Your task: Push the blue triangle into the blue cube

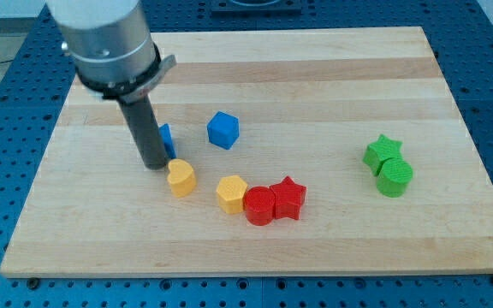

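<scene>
The blue cube (223, 130) sits on the wooden board left of centre. The blue triangle (166, 139) lies to its left, mostly hidden behind my rod; only its right edge shows. My tip (155, 164) rests on the board just at the triangle's lower left, touching or nearly touching it. The cube is about a block's width to the right of the triangle, slightly higher in the view.
A yellow heart-like block (181, 178) lies just below-right of my tip. A yellow hexagon (231, 193), a red cylinder (259, 205) and a red star (288, 198) form a row at lower centre. A green star (382, 151) and green cylinder (394, 178) stand at the right.
</scene>
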`<state>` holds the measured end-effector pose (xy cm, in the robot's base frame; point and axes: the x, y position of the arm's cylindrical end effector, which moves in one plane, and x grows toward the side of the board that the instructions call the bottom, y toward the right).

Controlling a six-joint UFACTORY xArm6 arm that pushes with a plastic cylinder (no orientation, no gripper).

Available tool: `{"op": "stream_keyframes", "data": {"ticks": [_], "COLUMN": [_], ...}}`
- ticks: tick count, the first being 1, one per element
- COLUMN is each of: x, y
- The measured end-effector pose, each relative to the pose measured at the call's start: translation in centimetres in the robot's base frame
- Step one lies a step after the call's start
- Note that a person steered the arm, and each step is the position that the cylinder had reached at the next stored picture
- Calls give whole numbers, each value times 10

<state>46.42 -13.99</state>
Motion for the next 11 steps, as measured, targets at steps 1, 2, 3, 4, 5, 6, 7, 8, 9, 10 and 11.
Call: {"op": "stream_keyframes", "data": {"ticks": [1,2,3,4,5,6,7,8,9,10,11], "x": [-3,-4,-12,-23,-33,-34,-33,-28,-28,-28,-28], "y": [-20,-54,-56,-29,1,6,-18,-23,-14,8,33]}}
